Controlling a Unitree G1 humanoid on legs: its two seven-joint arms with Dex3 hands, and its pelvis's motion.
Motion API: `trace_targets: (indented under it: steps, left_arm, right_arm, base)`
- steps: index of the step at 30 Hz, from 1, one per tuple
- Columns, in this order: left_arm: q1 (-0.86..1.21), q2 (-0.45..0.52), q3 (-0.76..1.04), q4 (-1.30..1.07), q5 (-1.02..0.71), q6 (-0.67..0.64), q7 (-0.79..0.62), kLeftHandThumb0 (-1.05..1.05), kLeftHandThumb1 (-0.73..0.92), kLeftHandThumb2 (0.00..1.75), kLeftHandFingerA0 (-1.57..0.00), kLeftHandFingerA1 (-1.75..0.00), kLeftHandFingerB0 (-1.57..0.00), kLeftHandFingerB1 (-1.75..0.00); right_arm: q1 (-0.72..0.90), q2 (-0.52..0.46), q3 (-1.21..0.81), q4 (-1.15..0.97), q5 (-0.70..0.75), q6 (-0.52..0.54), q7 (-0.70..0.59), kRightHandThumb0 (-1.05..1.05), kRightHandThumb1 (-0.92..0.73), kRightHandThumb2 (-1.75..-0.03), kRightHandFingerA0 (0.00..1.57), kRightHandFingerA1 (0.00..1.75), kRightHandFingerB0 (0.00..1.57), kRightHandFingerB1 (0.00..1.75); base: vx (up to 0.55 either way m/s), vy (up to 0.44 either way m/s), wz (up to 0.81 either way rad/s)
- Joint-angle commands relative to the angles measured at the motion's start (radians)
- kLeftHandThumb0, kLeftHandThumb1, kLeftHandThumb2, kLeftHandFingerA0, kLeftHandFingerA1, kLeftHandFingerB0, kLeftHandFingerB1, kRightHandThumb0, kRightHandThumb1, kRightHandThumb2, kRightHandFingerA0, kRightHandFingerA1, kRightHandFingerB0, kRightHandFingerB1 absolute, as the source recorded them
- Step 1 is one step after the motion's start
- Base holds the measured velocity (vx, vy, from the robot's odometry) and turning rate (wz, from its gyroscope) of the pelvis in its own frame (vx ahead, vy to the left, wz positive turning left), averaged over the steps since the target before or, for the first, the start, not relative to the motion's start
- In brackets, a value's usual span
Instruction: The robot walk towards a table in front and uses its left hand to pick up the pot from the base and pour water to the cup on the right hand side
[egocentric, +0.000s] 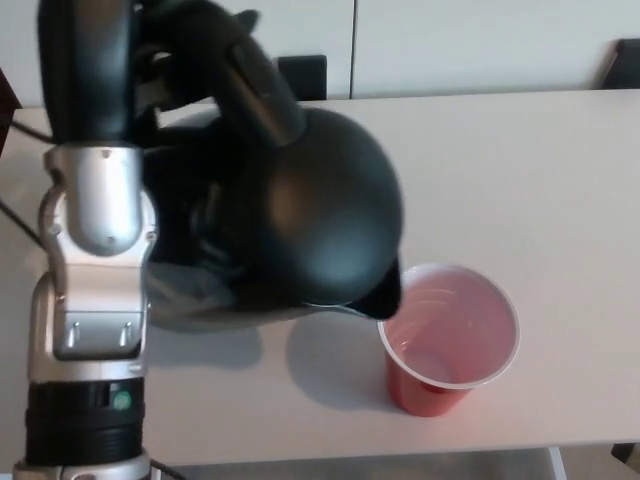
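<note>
Pot (300, 220), grasped by the left hand (195, 60), hangs tilted at the cup's (450, 340) ten o'clock; pouring looks nearly finished.

One pot (310, 210), one cup (448, 338), one table (540, 170).

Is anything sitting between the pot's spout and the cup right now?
Nothing visible does. The pot, held by the left hand, has its spout right at the left rim of the red cup. The cup's mouth is open and uncovered, and the table around it shows no other objects.
</note>
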Motion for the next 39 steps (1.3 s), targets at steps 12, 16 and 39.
trace_targets:
  steps: [12,16,39]
  left_arm:
    - [0.051,-0.194,0.579,0.102,-0.946,0.515,0.054,-0.04,0.69,0.57,-0.84,-1.75,-0.31,-1.69]
    - [0.06,-0.22,0.592,0.139,-0.92,0.515,0.049,0.0,0.66,0.56,-0.87,-1.75,-0.4,-1.66]
    - [0.074,-0.27,0.532,0.142,-0.852,0.521,0.014,-0.07,0.58,0.56,-0.88,-1.75,-0.6,-1.59]
  right_arm:
    - [-0.006,-0.022,-0.01,-0.008,-0.006,-0.057,-0.027,-0.38,-0.59,-0.57,0.32,0.43,0.39,0.49]
    - [-0.013,-0.019,-0.011,-0.006,-0.002,-0.055,-0.024,-0.42,-0.49,-0.74,0.28,0.51,0.34,0.55]
    - [-0.05,-0.029,0.008,-0.022,-0.026,-0.059,-0.035,-0.39,-0.61,-0.57,0.28,0.41,0.36,0.48]
  base:
    - [0.0,0.0,0.0]
    - [0.0,0.0,0.0]
    - [0.0,0.0,0.0]
